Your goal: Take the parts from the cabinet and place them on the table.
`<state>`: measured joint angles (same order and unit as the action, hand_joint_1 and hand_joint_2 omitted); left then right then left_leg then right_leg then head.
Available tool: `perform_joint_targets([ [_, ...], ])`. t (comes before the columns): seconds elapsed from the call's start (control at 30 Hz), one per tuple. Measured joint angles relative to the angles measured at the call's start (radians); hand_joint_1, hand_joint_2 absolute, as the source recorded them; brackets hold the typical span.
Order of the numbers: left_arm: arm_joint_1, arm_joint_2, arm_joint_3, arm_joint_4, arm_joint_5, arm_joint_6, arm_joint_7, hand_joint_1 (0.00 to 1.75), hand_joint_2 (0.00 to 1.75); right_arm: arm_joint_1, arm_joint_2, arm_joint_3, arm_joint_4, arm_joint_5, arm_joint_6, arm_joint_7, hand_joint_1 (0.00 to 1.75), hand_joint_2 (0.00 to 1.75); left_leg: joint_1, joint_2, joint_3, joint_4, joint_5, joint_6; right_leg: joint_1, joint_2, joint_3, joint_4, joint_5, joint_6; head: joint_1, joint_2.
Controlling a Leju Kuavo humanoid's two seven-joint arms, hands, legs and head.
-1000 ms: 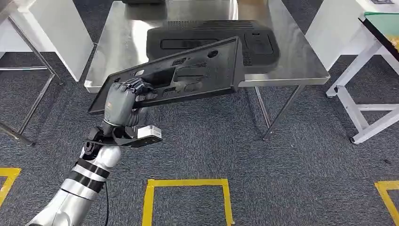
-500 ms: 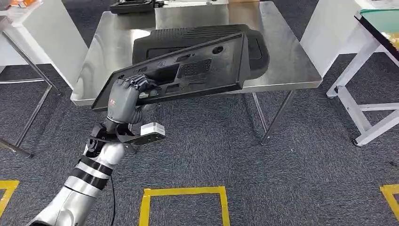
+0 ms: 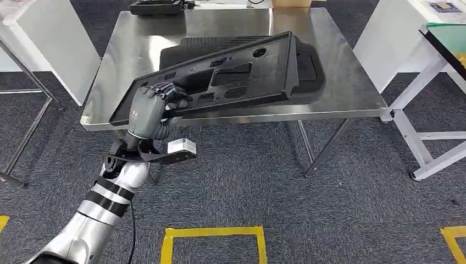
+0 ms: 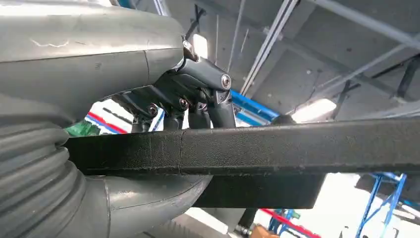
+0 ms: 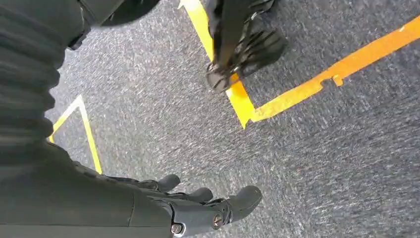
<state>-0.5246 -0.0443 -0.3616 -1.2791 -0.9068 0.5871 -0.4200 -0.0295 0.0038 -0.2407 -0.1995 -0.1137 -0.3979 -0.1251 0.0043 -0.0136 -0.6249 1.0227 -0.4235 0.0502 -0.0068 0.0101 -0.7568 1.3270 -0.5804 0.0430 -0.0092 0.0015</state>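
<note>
Head view: the left hand [image 3: 147, 113] grips the near-left end of a long black panel [image 3: 220, 80], its fingers [image 3: 167, 91] curled over the panel's upper face and clamped on it. The panel is tilted, its far-right end above the steel counter [image 3: 340, 77] and overlapping a second black part [image 3: 308, 63] that lies flat on the counter; whether the held panel touches that part or the counter cannot be told. The hand itself is at the counter's near-left edge. A smaller dark item [image 3: 155, 6] lies at the counter's far edge, and yellow tape [image 3: 211, 236] marks the carpet in front of the counter. Left wrist view: the panel's black edge [image 4: 277, 148] runs across, pinched between the grey thumb [image 4: 143, 198] on one side and the dark fingers [image 4: 198, 94] on the other. Right wrist view: the right hand [image 5: 198, 210] hangs over grey carpet with yellow tape lines [image 5: 297, 89], its fingers [image 5: 242, 198] stretched out, slightly apart, holding nothing.
</note>
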Motion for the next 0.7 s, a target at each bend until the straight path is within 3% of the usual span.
perform_joint_targets([
  [0.03,0.000,0.000,0.000,0.003,-0.002,-0.001,0.000,1.75,1.75,0.003,0.000,0.000,0.000,0.000,0.000,0.001,0.00,1.75,0.000,-0.003,0.009,0.000,-0.008,-0.002,-0.003,0.000,0.003,-0.039,0.027,0.012,0.001,0.000],
  [0.07,0.000,-0.001,-0.001,0.003,-0.002,-0.002,0.000,1.75,1.75,0.005,-0.002,0.000,0.000,0.000,0.000,0.001,0.00,1.75,0.000,-0.005,0.020,0.000,-0.015,-0.005,-0.005,-0.001,0.025,-0.111,0.071,0.028,0.000,0.000],
  [0.13,-0.001,-0.002,-0.001,0.004,-0.002,-0.002,0.000,1.75,1.75,0.006,-0.003,0.000,0.000,0.001,0.000,0.001,0.00,1.75,0.001,-0.005,0.040,-0.002,-0.033,-0.013,-0.007,-0.007,0.090,-0.295,0.183,0.046,0.001,0.000],
  [0.17,-0.004,-0.004,-0.002,0.006,-0.002,-0.002,0.000,1.75,1.75,0.007,-0.003,0.000,0.001,0.001,0.001,0.001,0.00,1.75,-0.004,-0.006,0.048,0.003,-0.041,-0.019,-0.002,-0.011,0.090,-0.325,0.197,0.029,0.001,0.000],
  [0.2,-0.007,-0.006,-0.003,0.008,-0.002,-0.002,0.000,1.75,1.75,0.002,-0.003,0.000,0.000,0.002,0.001,0.001,0.00,1.75,-0.006,-0.007,0.045,-0.005,-0.045,-0.025,0.003,-0.012,0.099,-0.326,0.176,-0.003,0.003,0.000],
  [0.23,-0.008,-0.008,-0.004,0.009,-0.003,-0.003,0.001,1.75,1.75,0.000,-0.003,0.000,0.000,0.003,0.001,0.001,0.00,1.75,-0.005,-0.007,0.047,-0.008,-0.048,-0.031,0.008,-0.009,0.108,-0.327,0.188,-0.010,0.000,0.000],
  [0.3,-0.010,-0.010,-0.006,0.009,-0.003,-0.004,0.002,1.75,1.75,0.002,-0.002,0.000,0.000,0.003,0.002,0.001,0.00,1.75,-0.006,-0.007,0.064,-0.002,-0.053,-0.042,-0.004,-0.010,0.126,-0.333,0.190,-0.025,0.000,0.000],
  [0.37,-0.013,-0.010,-0.007,0.010,-0.003,-0.004,0.002,1.75,1.75,0.005,-0.002,0.000,0.000,0.004,0.003,0.001,0.00,1.75,-0.003,0.002,0.015,0.083,-0.057,-0.047,-0.008,-0.009,0.146,-0.336,0.180,-0.040,-0.004,0.000],
  [0.4,-0.013,-0.010,-0.008,0.011,-0.003,-0.004,0.002,1.75,1.75,0.005,-0.003,0.000,0.000,0.004,0.003,0.001,0.00,1.75,-0.001,0.004,-0.031,0.160,-0.071,-0.051,-0.008,-0.009,0.155,-0.336,0.173,-0.048,-0.003,0.000],
  [0.47,-0.007,-0.010,-0.010,0.016,-0.003,-0.004,0.002,1.75,1.75,0.005,-0.003,0.000,0.000,0.004,0.003,0.000,0.00,1.75,0.001,0.006,-0.119,0.286,-0.138,-0.059,-0.006,-0.007,0.173,-0.336,0.156,-0.052,-0.003,0.000],
  [0.5,-0.005,-0.010,-0.011,0.019,-0.003,-0.004,0.002,1.75,1.75,0.005,-0.004,0.000,0.000,0.004,0.003,0.001,0.00,1.75,0.001,0.006,-0.143,0.304,-0.155,-0.060,-0.006,-0.005,0.185,-0.336,0.148,-0.051,-0.003,0.000],
  [0.53,-0.005,-0.010,-0.012,0.021,-0.003,-0.005,0.003,1.75,1.75,0.006,-0.004,0.000,0.000,0.004,0.003,0.001,0.00,1.75,0.001,0.007,-0.149,0.283,-0.146,-0.059,-0.006,-0.003,0.200,-0.336,0.137,-0.049,-0.003,0.000],
  [0.57,-0.005,-0.009,-0.013,0.021,-0.003,-0.005,0.003,1.75,1.75,0.006,-0.004,0.000,0.000,0.005,0.003,0.000,0.00,1.75,0.001,0.008,-0.137,0.235,-0.118,-0.057,-0.006,-0.001,0.215,-0.336,0.127,-0.047,-0.003,0.000],
  [0.63,-0.007,-0.009,-0.014,0.022,-0.003,-0.005,0.003,1.75,1.75,0.006,-0.003,0.000,0.000,0.006,0.005,0.001,0.00,1.75,0.000,0.009,-0.082,0.070,0.009,-0.046,-0.006,0.000,0.247,-0.336,0.103,-0.041,-0.003,0.000],
  [0.67,-0.008,-0.009,-0.014,0.024,-0.002,-0.005,0.005,1.75,1.75,0.006,-0.001,0.000,0.001,0.006,0.005,0.001,0.00,1.75,-0.003,0.010,-0.068,0.002,0.078,-0.037,-0.002,0.002,0.253,-0.335,0.093,-0.037,-0.004,0.000],
  [0.7,-0.011,-0.010,-0.014,0.026,-0.001,-0.005,0.006,1.75,1.75,0.004,-0.001,0.000,0.000,0.006,0.005,0.001,0.00,1.75,-0.005,0.009,-0.066,-0.002,0.052,-0.034,0.004,0.007,0.260,-0.333,0.083,-0.029,-0.005,0.000],
])
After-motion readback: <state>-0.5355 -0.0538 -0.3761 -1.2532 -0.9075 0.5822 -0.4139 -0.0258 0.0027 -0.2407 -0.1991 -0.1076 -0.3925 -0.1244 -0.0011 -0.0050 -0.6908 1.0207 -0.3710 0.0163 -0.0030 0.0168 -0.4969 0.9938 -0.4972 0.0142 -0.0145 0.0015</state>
